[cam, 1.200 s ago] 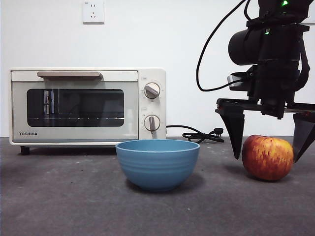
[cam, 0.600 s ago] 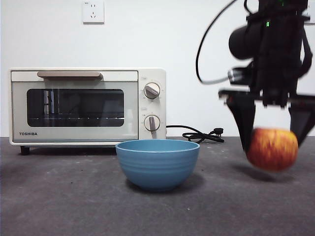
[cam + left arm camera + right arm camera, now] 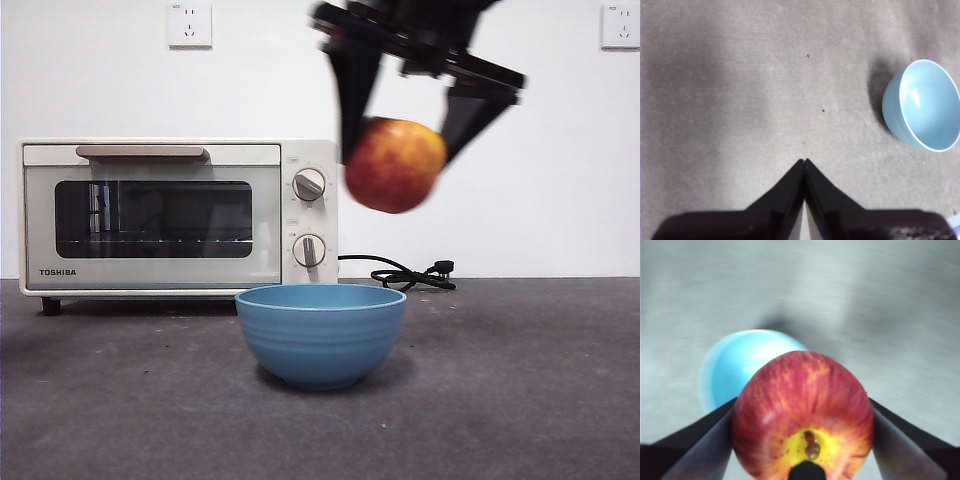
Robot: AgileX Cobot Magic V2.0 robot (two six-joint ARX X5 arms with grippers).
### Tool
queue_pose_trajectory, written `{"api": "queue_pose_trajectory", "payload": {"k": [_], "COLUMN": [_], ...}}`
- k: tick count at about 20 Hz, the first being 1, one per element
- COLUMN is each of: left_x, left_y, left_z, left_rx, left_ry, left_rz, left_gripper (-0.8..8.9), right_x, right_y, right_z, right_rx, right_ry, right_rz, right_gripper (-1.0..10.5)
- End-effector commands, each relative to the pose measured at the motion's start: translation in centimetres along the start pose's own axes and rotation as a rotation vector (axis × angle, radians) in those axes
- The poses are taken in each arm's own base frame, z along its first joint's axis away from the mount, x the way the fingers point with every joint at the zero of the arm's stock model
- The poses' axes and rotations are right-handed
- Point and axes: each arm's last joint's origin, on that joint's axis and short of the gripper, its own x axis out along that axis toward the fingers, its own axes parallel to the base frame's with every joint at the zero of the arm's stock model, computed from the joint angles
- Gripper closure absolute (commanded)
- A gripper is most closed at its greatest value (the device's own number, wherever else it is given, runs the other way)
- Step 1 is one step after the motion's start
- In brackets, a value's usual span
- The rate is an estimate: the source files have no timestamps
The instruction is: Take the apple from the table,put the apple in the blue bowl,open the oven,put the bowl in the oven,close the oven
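Note:
My right gripper (image 3: 400, 150) is shut on the red apple (image 3: 395, 165) and holds it in the air, above and slightly right of the blue bowl (image 3: 320, 335). The right wrist view shows the apple (image 3: 802, 417) clamped between both jaws, with the bowl (image 3: 742, 367) below and partly hidden behind it. The bowl stands empty on the dark grey table (image 3: 520, 400). The cream Toshiba oven (image 3: 178, 215) stands at the back left, door closed. My left gripper (image 3: 804, 162) hangs shut over bare table, off to the side of the bowl (image 3: 922, 105).
A black cord (image 3: 405, 272) lies on the table behind the bowl, right of the oven. Wall sockets (image 3: 189, 24) sit high on the white wall.
The right gripper closed on the apple, lifted it off the table at the right and carried it up and left to above the bowl.

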Motion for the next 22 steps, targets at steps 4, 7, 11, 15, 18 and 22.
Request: {"api": "queue_pose_trajectory", "payload": {"k": [4, 7, 11, 15, 18, 22], "left_x": [0.0, 0.0, 0.0, 0.0, 0.0, 0.0], "left_y": [0.0, 0.0, 0.0, -0.2, -0.2, -0.2], "left_z": [-0.1, -0.2, -0.3, -0.4, -0.4, -0.4], "left_rx": [0.007, 0.004, 0.002, 0.023, 0.027, 0.029], "left_ry": [0.013, 0.022, 0.031, 0.040, 0.042, 0.041], "left_rz": [-0.002, -0.001, -0.001, -0.005, -0.006, -0.005], "left_gripper": [8.18, 8.18, 8.18, 8.18, 8.18, 8.18], "right_x": [0.1, 0.4, 1.9, 4.3, 6.7, 9.7], "right_y": [3.8, 4.4, 4.5, 4.7, 4.7, 4.8], "right_z": [-0.3, -0.4, -0.2, -0.1, -0.1, -0.5], "right_rx": [-0.065, -0.077, -0.059, -0.058, -0.061, -0.061], "right_ry": [-0.087, -0.092, -0.069, -0.009, 0.051, 0.150], "right_rz": [0.021, 0.001, -0.009, -0.023, -0.045, -0.031], "right_gripper": [9.0, 9.0, 9.0, 9.0, 9.0, 9.0]}}
